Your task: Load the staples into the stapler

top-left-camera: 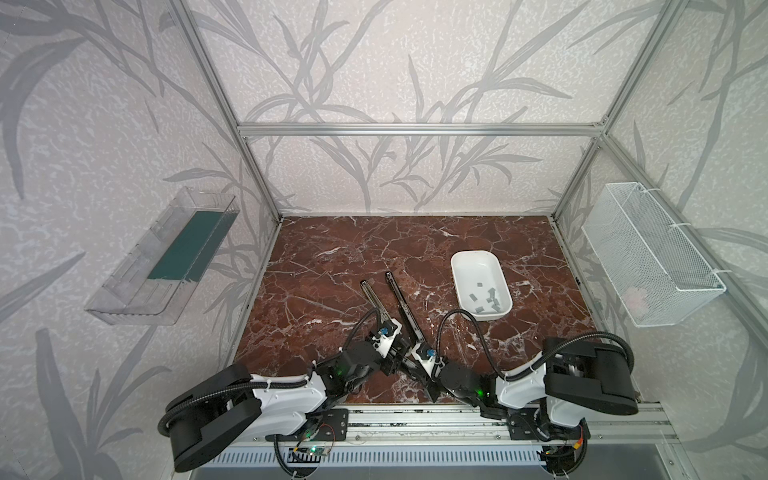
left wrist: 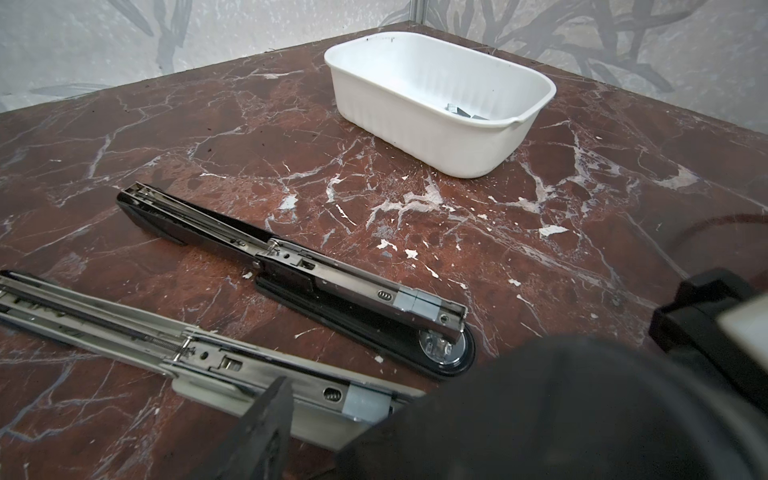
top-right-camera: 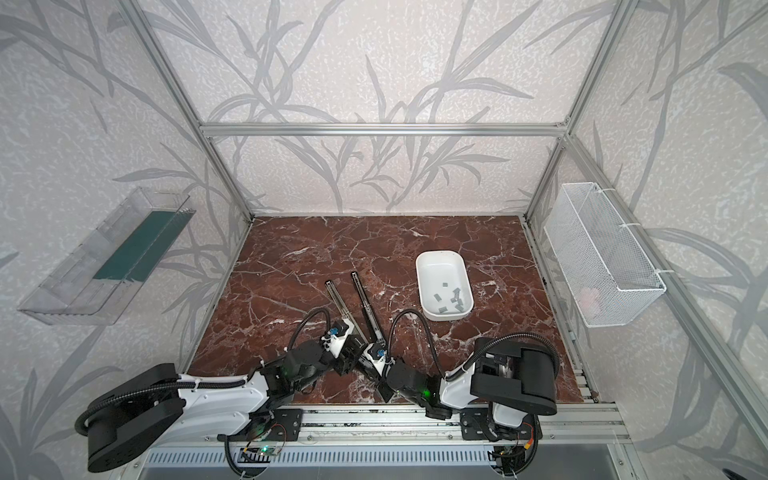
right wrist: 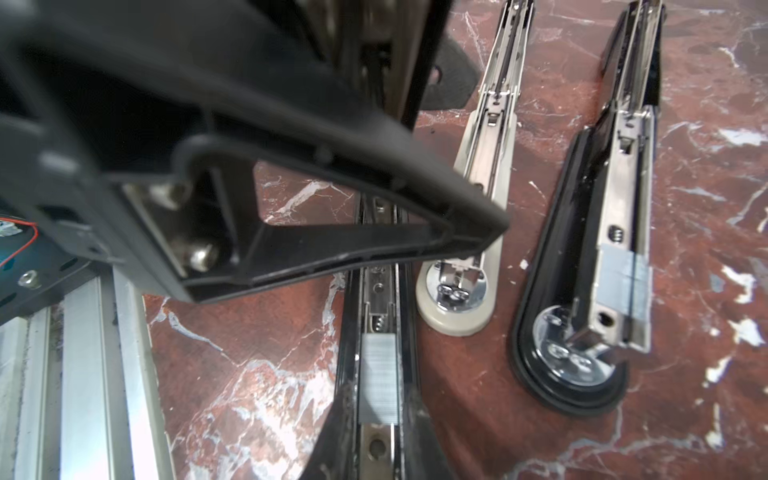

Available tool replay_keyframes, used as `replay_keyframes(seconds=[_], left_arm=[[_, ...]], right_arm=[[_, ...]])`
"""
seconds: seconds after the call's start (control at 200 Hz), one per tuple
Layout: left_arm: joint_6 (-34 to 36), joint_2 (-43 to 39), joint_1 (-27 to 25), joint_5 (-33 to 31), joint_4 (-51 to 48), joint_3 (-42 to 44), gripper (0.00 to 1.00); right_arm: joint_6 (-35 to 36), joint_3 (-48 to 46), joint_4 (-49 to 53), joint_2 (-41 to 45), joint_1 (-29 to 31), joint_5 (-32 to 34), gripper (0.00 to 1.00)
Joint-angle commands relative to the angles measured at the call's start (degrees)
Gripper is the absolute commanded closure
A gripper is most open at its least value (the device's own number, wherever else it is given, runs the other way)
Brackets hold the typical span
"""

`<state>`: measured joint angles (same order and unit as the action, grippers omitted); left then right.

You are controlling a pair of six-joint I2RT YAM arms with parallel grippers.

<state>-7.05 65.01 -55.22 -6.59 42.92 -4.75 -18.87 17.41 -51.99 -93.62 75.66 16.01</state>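
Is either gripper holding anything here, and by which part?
Right gripper is shut across the nearest black stapler's open staple rail, beside its loaded strip. Left gripper hovers at the beige stapler; whether it grips cannot be told.

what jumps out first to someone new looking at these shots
Three staplers lie opened on the red marble table: a beige stapler and a black stapler side by side mid-table, a second black stapler nearer the robot. Each shows a grey staple strip in its channel. Right of them, a white tray holds loose staples.
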Motion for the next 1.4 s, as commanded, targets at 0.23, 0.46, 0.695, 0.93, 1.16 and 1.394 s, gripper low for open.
replay_keyframes(seconds=[0.23,0.46,0.695,0.93,1.16,1.394], left_arm=[[1.6,5.6,-3.4,1.8,2.4,0.2,0.22],[3.5,9.9,-5.1,1.1,4.3,-1.1,0.21],[7.5,7.1,-5.2,2.8,-0.3,-2.2,0.20],[11.3,3.8,-5.5,5.4,-1.3,-1.6,0.20],[10.8,-0.4,-5.6,4.1,-3.4,-1.2,0.21],[10.6,-6.9,-5.6,1.2,-5.0,0.7,0.23]], right_arm=[[0.4,-2.5,0.3,1.0,-0.6,5.4,0.95],[0.3,-3.5,-1.7,-0.6,-1.6,5.8,0.95],[1.7,-4.3,-1.1,-0.8,-3.2,7.7,0.95],[1.8,-6.2,-1.4,0.7,-5.6,7.3,0.94],[2.2,-5.9,-2.2,-0.4,-5.7,6.8,0.94],[2.4,-4.4,-0.9,-0.5,-5.6,5.6,0.86]])
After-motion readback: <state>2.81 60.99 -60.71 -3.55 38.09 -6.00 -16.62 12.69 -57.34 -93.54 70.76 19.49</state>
